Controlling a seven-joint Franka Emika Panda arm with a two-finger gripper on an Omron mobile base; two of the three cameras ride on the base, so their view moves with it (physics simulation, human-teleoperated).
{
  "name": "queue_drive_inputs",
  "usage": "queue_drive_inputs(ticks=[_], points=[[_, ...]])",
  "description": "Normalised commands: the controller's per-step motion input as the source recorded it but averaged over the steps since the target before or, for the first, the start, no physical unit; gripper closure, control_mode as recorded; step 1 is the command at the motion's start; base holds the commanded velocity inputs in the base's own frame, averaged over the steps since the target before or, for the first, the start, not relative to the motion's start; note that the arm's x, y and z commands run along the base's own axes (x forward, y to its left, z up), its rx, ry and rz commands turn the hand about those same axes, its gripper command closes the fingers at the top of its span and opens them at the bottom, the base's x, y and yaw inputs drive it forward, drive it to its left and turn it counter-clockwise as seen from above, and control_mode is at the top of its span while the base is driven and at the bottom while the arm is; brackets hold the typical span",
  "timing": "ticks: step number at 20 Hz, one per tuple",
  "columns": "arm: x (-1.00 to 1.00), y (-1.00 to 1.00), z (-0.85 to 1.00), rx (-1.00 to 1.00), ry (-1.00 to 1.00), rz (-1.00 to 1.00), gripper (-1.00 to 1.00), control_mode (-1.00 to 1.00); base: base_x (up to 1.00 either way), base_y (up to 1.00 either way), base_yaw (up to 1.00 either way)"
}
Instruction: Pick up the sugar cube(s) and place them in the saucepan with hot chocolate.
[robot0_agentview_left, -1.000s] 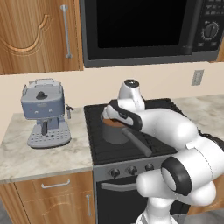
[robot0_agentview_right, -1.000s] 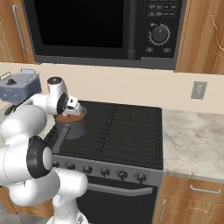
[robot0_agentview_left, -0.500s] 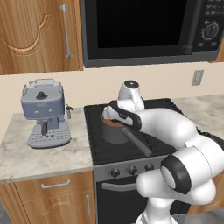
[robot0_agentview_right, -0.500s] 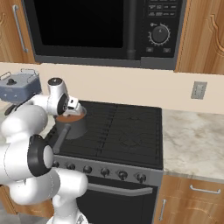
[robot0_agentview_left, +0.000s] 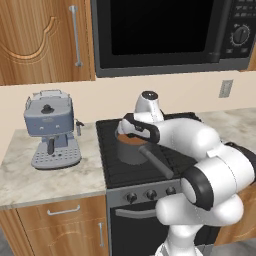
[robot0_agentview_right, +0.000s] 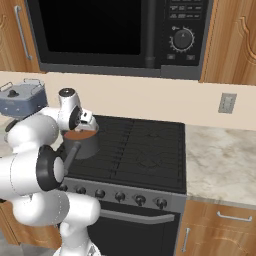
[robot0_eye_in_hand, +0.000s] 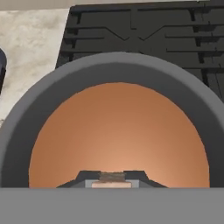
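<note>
Saucepan (robot0_agentview_left: 131, 149) sits on the front left part of the black stove (robot0_agentview_right: 145, 150), its brown liquid (robot0_eye_in_hand: 118, 131) showing to the rim and its long grey handle (robot0_agentview_left: 159, 162) running out toward the stove's front edge. The pincer (robot0_eye_in_hand: 112, 177) hangs directly over the pan's mouth, low above the liquid, at the end of the white arm (robot0_agentview_left: 185, 137) that bends across the burners. In the hand view its 2 dark tips stand close together with a small tan sugar cube (robot0_eye_in_hand: 112, 176) clamped between them, above the hot chocolate. A second cube cannot be made out. On the marble bench (robot0_agentview_left: 45, 177) to the left of the stove stands a blue-grey espresso machine (robot0_agentview_left: 50, 129), well apart from the pan. A black microwave (robot0_agentview_right: 115, 30) hangs above the stove.
</note>
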Motion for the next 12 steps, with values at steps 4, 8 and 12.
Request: queue_drive_inputs(ticks=[4,8,12], points=[[0.00,-0.09,-0.26,0.00,0.06,0.00,1.00,-1.00,0.00,0.00,0.00],[0.00,-0.08,-0.24,0.00,0.08,0.00,1.00,-1.00,0.00,0.00,0.00],[0.00,-0.01,-0.01,0.00,0.01,0.00,1.00,-1.00,0.00,0.00,0.00]])
